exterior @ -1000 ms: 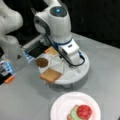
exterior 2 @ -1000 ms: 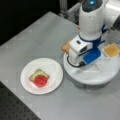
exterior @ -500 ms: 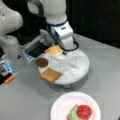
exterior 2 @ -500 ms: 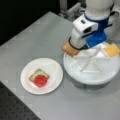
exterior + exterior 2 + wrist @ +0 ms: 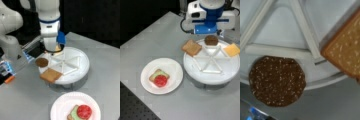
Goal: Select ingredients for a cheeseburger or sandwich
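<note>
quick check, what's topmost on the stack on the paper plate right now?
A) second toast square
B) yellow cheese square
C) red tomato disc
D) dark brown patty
C: in both front views the red tomato disc sits on top of the green lettuce and toast base on the paper plate, while the cheese, patty and other toast lie on the divided white tray.

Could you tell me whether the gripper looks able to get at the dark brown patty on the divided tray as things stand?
Probably yes. The patty lies uncovered at the tray's rim, right beneath the wrist, with the toast square off to one side. The gripper's fingers do not show.
</note>
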